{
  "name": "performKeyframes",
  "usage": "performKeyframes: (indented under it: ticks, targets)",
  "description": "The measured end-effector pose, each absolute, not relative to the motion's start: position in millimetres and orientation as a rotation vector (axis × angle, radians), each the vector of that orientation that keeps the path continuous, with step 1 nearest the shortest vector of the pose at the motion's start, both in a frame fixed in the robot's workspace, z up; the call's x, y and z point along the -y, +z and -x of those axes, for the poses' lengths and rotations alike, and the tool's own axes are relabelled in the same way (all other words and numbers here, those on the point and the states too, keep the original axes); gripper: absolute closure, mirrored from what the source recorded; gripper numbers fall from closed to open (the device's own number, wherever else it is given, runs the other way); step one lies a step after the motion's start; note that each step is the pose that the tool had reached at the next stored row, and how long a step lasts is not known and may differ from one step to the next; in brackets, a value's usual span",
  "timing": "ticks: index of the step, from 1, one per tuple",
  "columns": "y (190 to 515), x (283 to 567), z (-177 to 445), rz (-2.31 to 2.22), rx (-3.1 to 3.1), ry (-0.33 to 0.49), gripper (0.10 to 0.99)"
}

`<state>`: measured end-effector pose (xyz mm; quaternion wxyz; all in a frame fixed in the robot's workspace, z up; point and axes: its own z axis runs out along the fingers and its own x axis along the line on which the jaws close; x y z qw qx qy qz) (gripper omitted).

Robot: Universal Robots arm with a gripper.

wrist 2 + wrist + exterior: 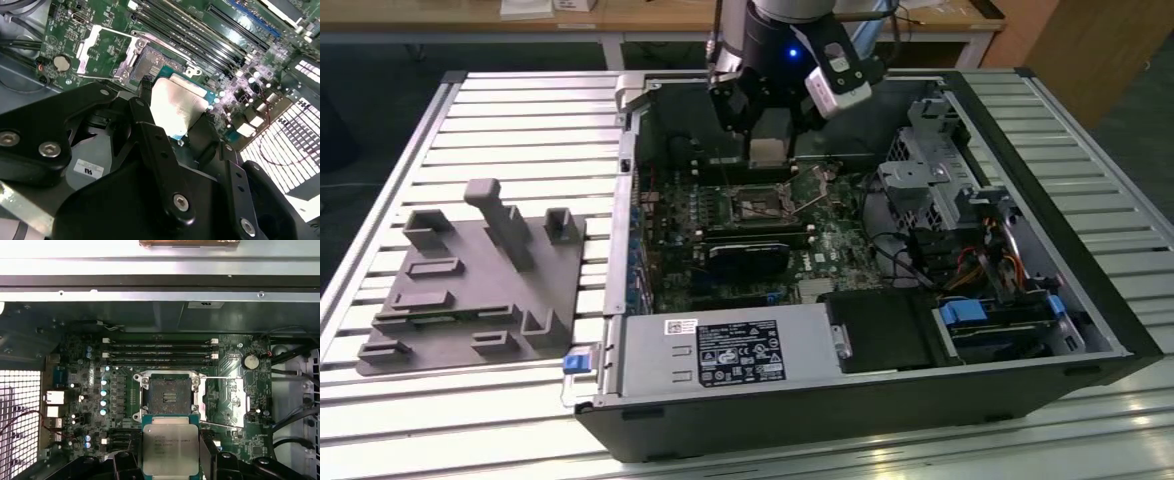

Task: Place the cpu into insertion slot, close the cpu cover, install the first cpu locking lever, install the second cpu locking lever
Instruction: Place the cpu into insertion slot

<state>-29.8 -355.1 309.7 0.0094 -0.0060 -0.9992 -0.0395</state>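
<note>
My gripper [769, 150] hangs over the open computer case, shut on the cpu [770, 153], a flat square chip with a silver-grey top. In the first wrist view the cpu [168, 446] sits between black fingers [207, 455], just short of the insertion slot [167, 397], a dark bare square socket. The cpu cover [231, 402] lies swung open beside the slot, and two thin wire levers [220, 378] stand released along it. In the second wrist view the cpu [177, 107] hovers near the slot [150, 62] and the open cover [102, 52].
Long black memory slots [160, 352] run beside the socket. A black card [754, 255], the power supply [720, 355] and a drive cage [947, 180] crowd the case. A grey fixture plate [467, 290] lies on the slatted table at the exterior view's left.
</note>
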Motion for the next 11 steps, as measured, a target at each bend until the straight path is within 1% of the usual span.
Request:
performKeyframes:
  ticks: [11]
  targets:
    - [290, 352, 28, 0.019, 3.121, -0.118, 0.549]
